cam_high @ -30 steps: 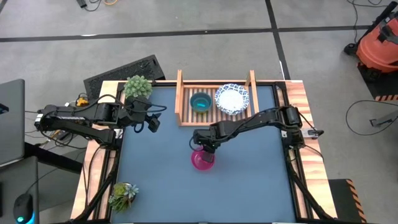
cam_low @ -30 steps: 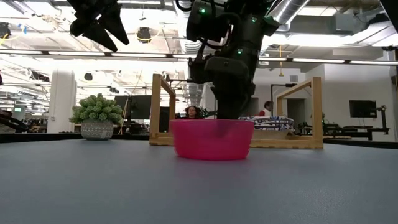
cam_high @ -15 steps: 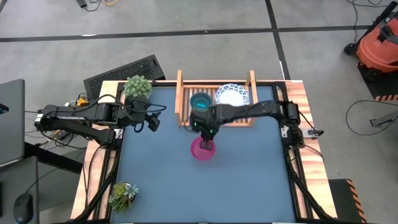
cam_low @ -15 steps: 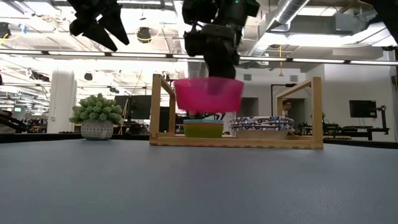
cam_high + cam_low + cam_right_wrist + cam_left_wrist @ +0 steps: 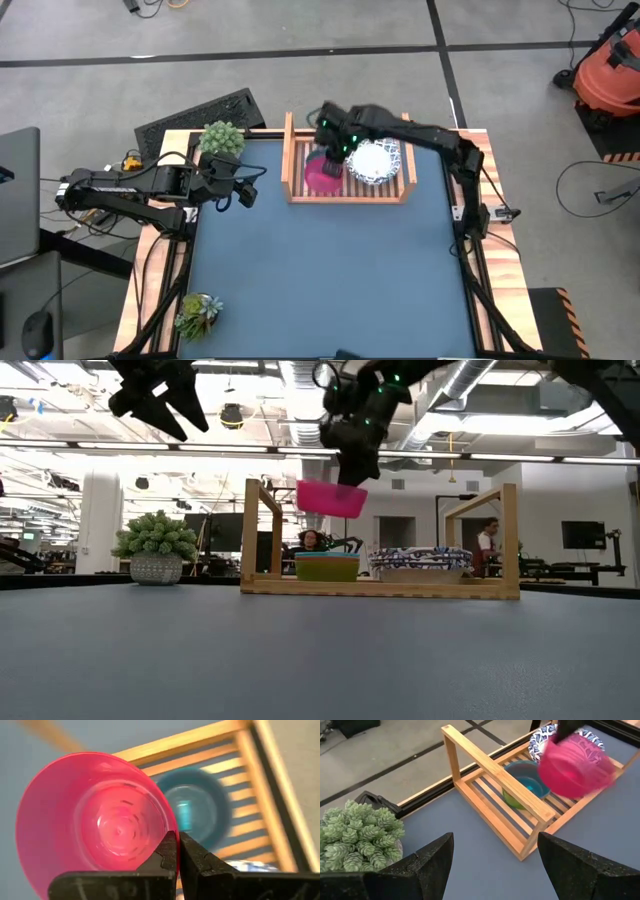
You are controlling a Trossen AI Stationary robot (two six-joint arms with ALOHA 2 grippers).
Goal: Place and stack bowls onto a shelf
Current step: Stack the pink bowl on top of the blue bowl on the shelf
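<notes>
My right gripper (image 5: 336, 150) is shut on the magenta bowl (image 5: 321, 173) and holds it in the air over the left part of the wooden shelf (image 5: 395, 190). Under it a teal bowl (image 5: 527, 781) sits nested in a green bowl (image 5: 327, 570) on the shelf's slats. A stack of white bowls with blue rims (image 5: 375, 160) rests on the slats to the right. My left gripper (image 5: 245, 190) is open and empty, high above the table's left side near a potted plant (image 5: 221, 138). My right gripper pinches the magenta bowl's rim (image 5: 173, 831), one finger inside the bowl and one outside. The fingers (image 5: 355, 452) come from above, on the bowl's far right side. The bowl (image 5: 332, 498) hangs clear above the shelf, mouth up and slightly tilted.
The shelf's raised end rails (image 5: 260, 535) (image 5: 497, 535) stand on either side of the bowls. A second potted plant (image 5: 197, 312) sits at the table's near left corner. A large black slab (image 5: 195, 118) lies beyond the far left edge. An orange vacuum (image 5: 610, 70) stands on the floor.
My right gripper has lifted the magenta bowl off the table's middle and carried it up and toward the far edge. The bowl is now in the air over the shelf's left part, above the teal bowl.
</notes>
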